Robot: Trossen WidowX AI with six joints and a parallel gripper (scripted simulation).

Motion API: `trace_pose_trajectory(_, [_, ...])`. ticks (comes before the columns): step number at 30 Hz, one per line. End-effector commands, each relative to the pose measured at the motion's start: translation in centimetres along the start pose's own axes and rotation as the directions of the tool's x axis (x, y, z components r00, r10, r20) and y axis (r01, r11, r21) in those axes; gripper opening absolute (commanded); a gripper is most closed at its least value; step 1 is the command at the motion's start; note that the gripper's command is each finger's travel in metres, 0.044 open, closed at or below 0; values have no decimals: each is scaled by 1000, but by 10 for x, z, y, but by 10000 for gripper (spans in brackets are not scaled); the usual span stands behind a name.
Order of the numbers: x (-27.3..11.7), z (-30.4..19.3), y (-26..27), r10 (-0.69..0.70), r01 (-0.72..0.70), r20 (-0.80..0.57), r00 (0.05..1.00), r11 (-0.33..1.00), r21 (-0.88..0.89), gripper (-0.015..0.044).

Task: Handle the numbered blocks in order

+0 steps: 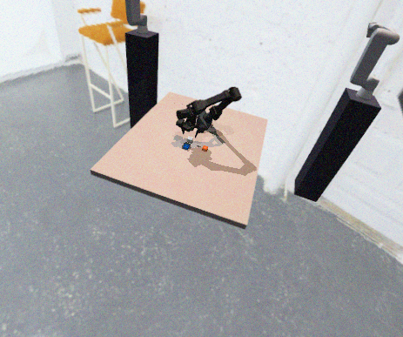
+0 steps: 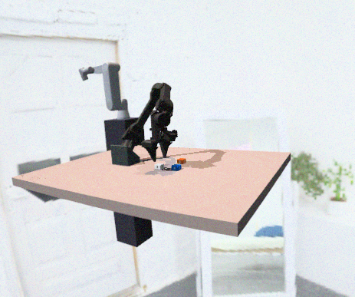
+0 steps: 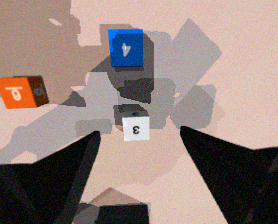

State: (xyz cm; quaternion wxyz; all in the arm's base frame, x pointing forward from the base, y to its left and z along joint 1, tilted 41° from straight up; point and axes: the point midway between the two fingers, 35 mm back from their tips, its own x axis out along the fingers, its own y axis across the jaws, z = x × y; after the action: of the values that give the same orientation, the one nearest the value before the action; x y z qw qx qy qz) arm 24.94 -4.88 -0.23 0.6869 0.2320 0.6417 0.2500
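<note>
White block (image 3: pixel 135 128) marked 3, sitting on the table (image 2: pixel 194 198) and seen in the wrist view between the two dark fingers, slightly left of the midline and just beyond the fingertips, touching neither. Dark side face visible on its far edge. Clear gap of table surface on each side between block and finger.

Blue block (image 3: pixel 126 47) marked 4 farther off in the wrist view, nearly in line with the white one, apart from it with a patch of grey shadow between. Orange block (image 3: pixel 20 92) with a digit that reads as 6 or 9, not certain which, well off to the left, outside the left finger, with a dark brown side face on its right.

Gripper (image 3: pixel 137 165) spread wide, holding nothing, poised over the white block and not touching it; from the exterior view, fingertips hanging just above the table top behind the cluster of blocks. In that view, white block (image 2: pixel 159 166) at left, blue block (image 2: pixel 176 166) right of it, orange block (image 2: pixel 181 160) farther back.

In the top view, gripper (image 1: pixel 191 128) above the blocks, white block (image 1: pixel 190 139) just behind the blue block (image 1: pixel 186 146), orange block (image 1: pixel 204 148) to the right, all near the middle of the table
</note>
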Motion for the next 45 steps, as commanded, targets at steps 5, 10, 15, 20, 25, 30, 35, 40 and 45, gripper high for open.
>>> trace_pose_trajectory(5, [16,-3,1,8,-8,-6,1000,1000,13,400])
trace_pose_trajectory(10, [24,-3,1,9,-9,-5,1000,1000,12,400])
trace_pose_trajectory(15, [32,-4,2,10,-10,-5,1000,1000,12,400])
trace_pose_trajectory(20, [34,-4,2,10,-10,-5,1000,1000,12,347])
trace_pose_trajectory(25, [34,-4,2,10,-10,-5,1000,1000,12,216])
trace_pose_trajectory(30, [34,-4,2,10,-10,-5,1000,1000,12,120])
trace_pose_trajectory(35, [34,-4,2,10,-10,-5,1000,1000,12,120])
trace_pose_trajectory(40, [34,-4,2,10,-10,-5,1000,1000,12,120])
trace_pose_trajectory(45, [34,-4,2,10,-10,-5,1000,1000,12,120])
